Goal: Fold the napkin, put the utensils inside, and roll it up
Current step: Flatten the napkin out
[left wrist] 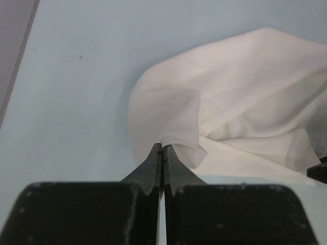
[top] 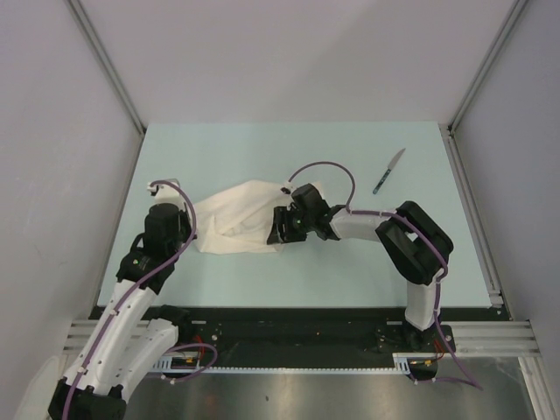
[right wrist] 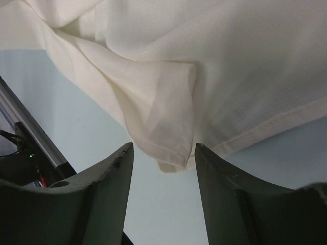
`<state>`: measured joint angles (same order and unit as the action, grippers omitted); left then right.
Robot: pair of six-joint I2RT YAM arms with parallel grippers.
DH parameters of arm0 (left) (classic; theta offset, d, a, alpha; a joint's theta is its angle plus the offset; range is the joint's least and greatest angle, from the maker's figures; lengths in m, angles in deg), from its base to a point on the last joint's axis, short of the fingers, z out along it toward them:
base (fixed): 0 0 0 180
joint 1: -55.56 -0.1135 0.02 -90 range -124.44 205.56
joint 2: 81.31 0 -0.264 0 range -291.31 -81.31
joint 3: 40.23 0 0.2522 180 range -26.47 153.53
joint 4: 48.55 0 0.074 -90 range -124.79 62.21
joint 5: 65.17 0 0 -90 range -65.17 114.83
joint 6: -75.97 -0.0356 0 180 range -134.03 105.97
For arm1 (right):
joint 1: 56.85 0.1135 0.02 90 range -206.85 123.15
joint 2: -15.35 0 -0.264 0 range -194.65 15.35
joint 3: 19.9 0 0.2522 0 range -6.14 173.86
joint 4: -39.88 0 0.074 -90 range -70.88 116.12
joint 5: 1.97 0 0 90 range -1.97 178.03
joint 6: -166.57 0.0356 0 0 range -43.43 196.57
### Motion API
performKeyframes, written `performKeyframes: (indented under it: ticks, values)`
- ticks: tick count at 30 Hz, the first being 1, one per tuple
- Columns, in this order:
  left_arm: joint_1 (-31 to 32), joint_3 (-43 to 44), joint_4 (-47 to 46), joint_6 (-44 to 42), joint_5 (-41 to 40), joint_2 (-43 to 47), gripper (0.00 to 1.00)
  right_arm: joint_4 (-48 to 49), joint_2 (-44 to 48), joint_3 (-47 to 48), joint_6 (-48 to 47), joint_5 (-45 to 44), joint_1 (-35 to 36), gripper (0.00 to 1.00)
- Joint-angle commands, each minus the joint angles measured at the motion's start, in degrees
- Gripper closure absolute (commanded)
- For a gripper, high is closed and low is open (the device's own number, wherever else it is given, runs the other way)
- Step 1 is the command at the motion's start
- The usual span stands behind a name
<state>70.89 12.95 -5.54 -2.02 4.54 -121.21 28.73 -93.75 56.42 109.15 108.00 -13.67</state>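
Note:
The white napkin [top: 241, 214] lies crumpled on the pale green table [top: 289, 280], between the two grippers. My left gripper [top: 194, 236] is shut on the napkin's left corner; the left wrist view shows the closed tips [left wrist: 162, 148] pinching a folded hem of the cloth [left wrist: 230, 112]. My right gripper [top: 282, 234] is open at the napkin's right edge; in the right wrist view a folded corner of the napkin [right wrist: 168, 117] hangs between the spread fingers [right wrist: 214, 168]. The knife [top: 388, 171], silver blade and bluish handle, lies at the far right of the table, apart from both grippers.
Grey walls with metal frame posts [top: 105, 61] enclose the table on three sides. A metal rail [top: 472, 210] runs along the right edge. The arm bases and cables sit on the black bar [top: 297, 337] at the near edge.

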Motion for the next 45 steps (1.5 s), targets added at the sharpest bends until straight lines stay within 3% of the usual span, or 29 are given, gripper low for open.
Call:
performKeyframes:
  ticks: [1, 7, 13, 14, 15, 19, 21, 26, 32, 36, 40, 45]
  values:
    - [-0.6, 0.0, -1.5, 0.6, 0.3, 0.5, 1.0, 3.0, -0.5, 0.1, 1.5, 3.0, 0.4, 0.46]
    - [-0.6, 0.0, -1.5, 0.6, 0.3, 0.7, 0.99, 3.9, -1.0, -0.6, 2.8, 4.6, 0.3, 0.6]
    - [-0.6, 0.0, -1.4, 0.6, 0.3, 1.1, 1.0, 4.9, -1.3, -0.8, 3.4, 5.0, 0.2, 0.87]
    - [-0.6, 0.1, -1.4, 0.5, 0.3, 1.1, 1.0, 4.9, -0.9, -0.8, 3.2, 4.6, 0.2, 0.97]
    - [-0.6, 0.3, -1.4, 0.4, 0.2, 1.2, 1.0, 4.9, 0.7, -0.9, 3.2, 4.1, 0.1, 1.0]
    - [-0.6, 3.9, -0.3, -0.8, -5.0, 1.4, 1.0, 3.6, 10.1, -1.1, 0.6, 0.0, -1.0, 1.0]
    - [-0.6, 6.1, -1.1, -2.1, -10.1, 2.0, 1.0, -0.7, 18.1, 0.0, -3.6, -5.2, -1.3, 1.0]
    - [-0.6, 16.4, -7.6, -6.8, -14.1, 5.0, 1.0, -9.8, 33.7, 7.6, -15.3, -23.2, 1.4, 1.0]
    - [-0.6, 30.5, -16.7, -13.5, -9.7, 6.1, 1.0, -11.2, 47.9, 16.5, -28.1, -32.4, 7.6, 1.0]
    - [-0.6, 40.8, -19.0, -17.1, -3.2, 5.3, 1.0, -9.4, 51.1, 24.1, -39.0, -36.4, 15.4, 1.0]
    - [-0.7, 56.7, -14.4, -19.6, -2.0, 2.2, 1.0, -9.7, 50.1, 33.4, -48.6, -40.4, 23.3, 1.0]
    - [-0.6, 63.2, -13.0, -20.5, -1.4, 1.3, 1.0, -9.9, 45.4, 41.9, -53.1, -42.1, 27.7, 1.0]
